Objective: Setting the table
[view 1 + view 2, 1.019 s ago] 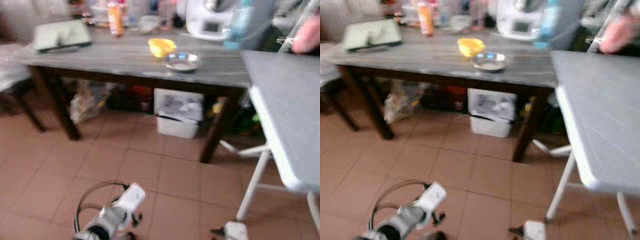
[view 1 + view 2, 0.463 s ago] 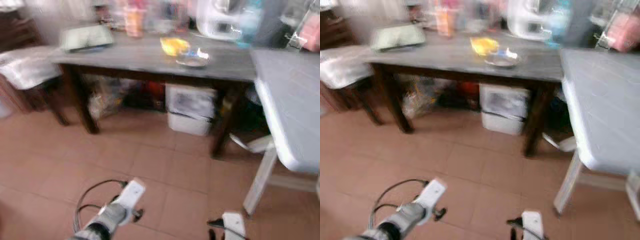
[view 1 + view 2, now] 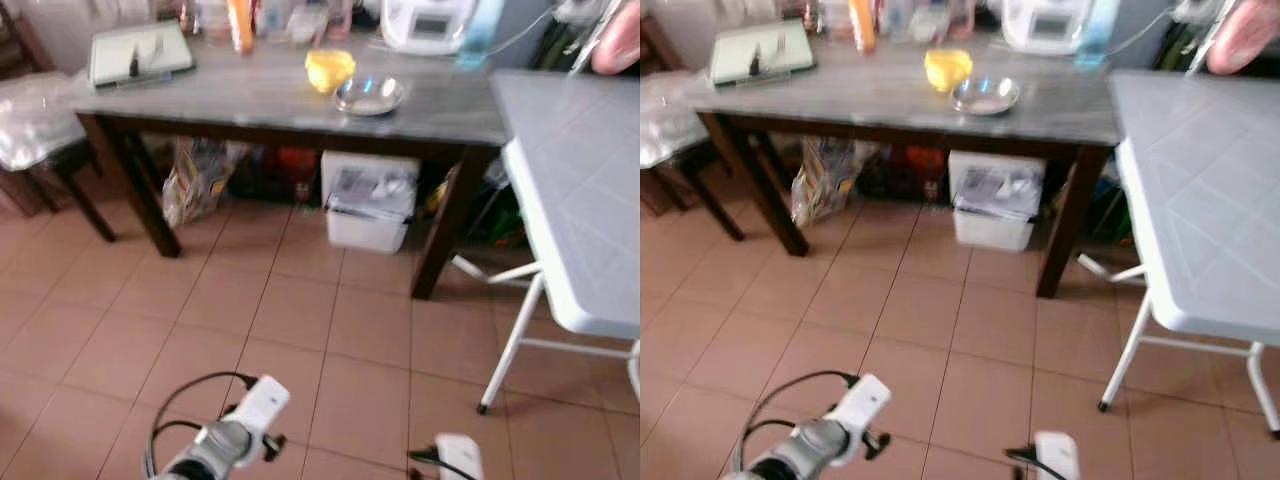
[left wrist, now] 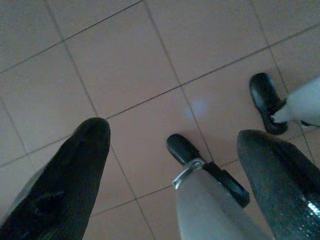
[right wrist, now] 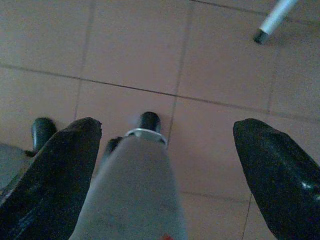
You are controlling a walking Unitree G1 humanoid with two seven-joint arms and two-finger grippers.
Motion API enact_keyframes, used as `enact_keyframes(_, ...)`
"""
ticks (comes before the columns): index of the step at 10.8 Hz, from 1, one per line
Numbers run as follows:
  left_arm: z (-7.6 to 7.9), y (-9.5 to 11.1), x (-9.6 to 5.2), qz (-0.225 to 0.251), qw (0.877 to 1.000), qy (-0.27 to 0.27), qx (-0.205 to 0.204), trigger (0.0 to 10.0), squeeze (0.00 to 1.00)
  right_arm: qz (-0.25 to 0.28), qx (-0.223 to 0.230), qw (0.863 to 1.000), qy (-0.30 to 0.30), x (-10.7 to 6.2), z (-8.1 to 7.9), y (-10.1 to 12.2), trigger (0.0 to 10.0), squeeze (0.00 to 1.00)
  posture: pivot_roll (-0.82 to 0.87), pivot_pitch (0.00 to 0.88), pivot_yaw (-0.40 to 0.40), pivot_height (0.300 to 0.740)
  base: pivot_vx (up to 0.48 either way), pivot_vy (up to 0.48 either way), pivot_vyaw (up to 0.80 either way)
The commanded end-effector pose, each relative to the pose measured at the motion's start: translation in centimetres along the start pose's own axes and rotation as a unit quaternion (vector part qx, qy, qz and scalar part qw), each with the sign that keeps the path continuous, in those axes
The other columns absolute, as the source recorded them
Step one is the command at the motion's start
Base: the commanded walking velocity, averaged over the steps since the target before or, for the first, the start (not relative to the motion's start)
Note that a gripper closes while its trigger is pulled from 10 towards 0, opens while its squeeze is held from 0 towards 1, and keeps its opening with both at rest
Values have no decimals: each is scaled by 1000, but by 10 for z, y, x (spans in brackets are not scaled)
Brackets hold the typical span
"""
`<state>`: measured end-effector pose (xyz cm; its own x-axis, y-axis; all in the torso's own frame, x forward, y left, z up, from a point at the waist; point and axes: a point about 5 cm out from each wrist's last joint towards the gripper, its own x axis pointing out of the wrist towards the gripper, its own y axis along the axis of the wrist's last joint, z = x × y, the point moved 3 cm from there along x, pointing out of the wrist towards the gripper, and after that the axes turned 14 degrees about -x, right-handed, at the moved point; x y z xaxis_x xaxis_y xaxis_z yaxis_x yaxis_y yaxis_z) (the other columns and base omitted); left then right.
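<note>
A yellow bowl (image 3: 329, 69) and a shiny steel bowl (image 3: 369, 95) sit side by side on a dark wooden table (image 3: 240, 95) ahead of me. A white folding table (image 3: 575, 190) stands at the right. Both arms hang low over the tiled floor, far from the tables. My left gripper (image 4: 172, 150) is open with nothing between its black fingers (image 4: 75, 175). My right gripper (image 5: 167, 150) is open too and holds nothing.
A green tray (image 3: 140, 52), bottles (image 3: 240, 22) and a white appliance (image 3: 432, 22) crowd the back of the wooden table. A white box (image 3: 372, 200) and bags (image 3: 195, 180) lie under it. A chair (image 3: 40, 140) stands at the left. A pink object (image 3: 618, 45) shows at top right.
The camera has shifted and steadied; the picture is sharper and the tables sit a little farther away. Both arms still hang low and idle.
</note>
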<state>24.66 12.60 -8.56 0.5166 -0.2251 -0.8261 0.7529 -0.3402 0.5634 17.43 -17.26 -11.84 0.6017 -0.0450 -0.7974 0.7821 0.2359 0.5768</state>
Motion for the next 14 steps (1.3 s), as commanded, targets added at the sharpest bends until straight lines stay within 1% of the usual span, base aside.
enact_keyframes(1,-3,0,0,2,1000,7,-16,10000,0,-14,-2,1000,2,-1,-1,-6,10000,0,45,61,11,740,0,0,0)
enact_keyframes(2,-1,2,0,2,1000,-1,-3,10000,0,-15,1,1000,0,-1,1,-5,10000,0,48,61,4,740,0,0,0)
enact_keyframes(3,1,2,0,3,1000,1,-6,10000,0,-16,-7,1000,7,0,1,-5,10000,0,49,64,-13,740,0,0,0)
enact_keyframes(4,5,0,1,3,1000,-1,-19,10000,0,-17,-12,1000,7,0,2,-5,10000,0,47,64,-30,740,0,0,0)
enact_keyframes(7,12,-8,2,-3,1000,-1,-26,10000,0,-15,-31,999,14,0,4,-4,10000,0,58,55,-58,740,0,0,0)
enact_keyframes(9,8,-12,1,-7,1000,0,-23,10000,0,-13,-49,998,24,0,-1,-3,10000,0,63,65,-41,740,0,0,0)
enact_keyframes(11,4,-16,0,-15,1000,0,-6,10000,0,-16,-31,999,18,-1,-4,-6,10000,0,52,73,-17,740,0,-255,0)
enact_keyframes(12,3,-17,-1,-18,1000,-1,2,10000,0,-19,-17,1000,11,-1,-3,-8,10000,0,45,75,-2,740,0,-259,0)
enact_keyframes(14,6,-14,0,-20,1000,-5,22,10000,0,-25,-17,1000,8,-2,-3,-12,10000,0,42,79,22,740,0,-264,0)
